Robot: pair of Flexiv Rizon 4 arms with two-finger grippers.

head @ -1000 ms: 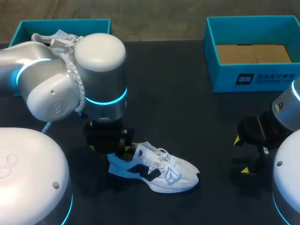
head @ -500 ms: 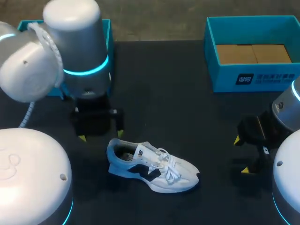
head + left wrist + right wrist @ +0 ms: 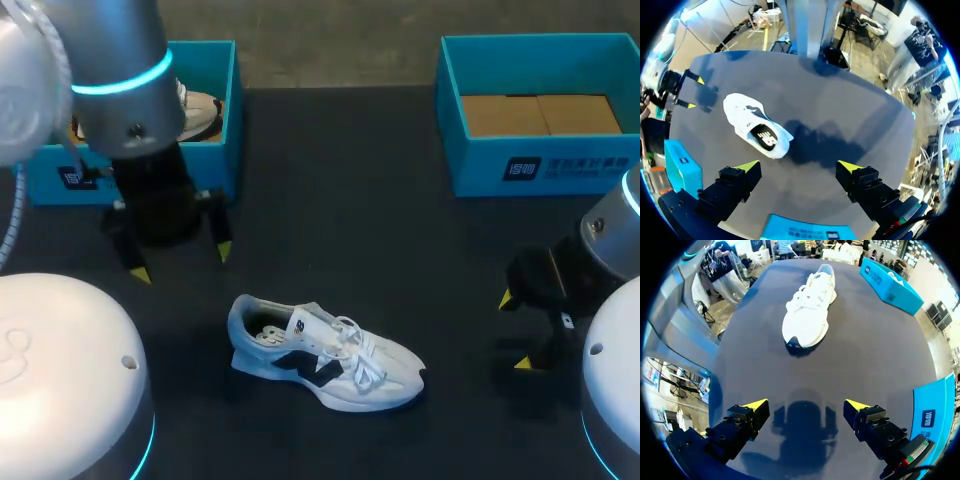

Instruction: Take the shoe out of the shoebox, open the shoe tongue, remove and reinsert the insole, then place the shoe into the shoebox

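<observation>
In the middle of the dark matte table (image 3: 380,230) the white sneaker (image 3: 325,355) stands on its sole, outside both boxes. It has white laces, a pale blue heel part and a large dark N logo on its side. My left gripper (image 3: 182,263) hangs near the heel, not touching, its yellow tips wide apart. My right gripper (image 3: 513,331) is past the toe, its tips also spread. The teal cardboard left shoebox (image 3: 228,130) holds a second shoe (image 3: 200,112). The right shoebox (image 3: 480,165) has a brown cardboard floor and a black printed label (image 3: 520,168) on its front wall.
</observation>
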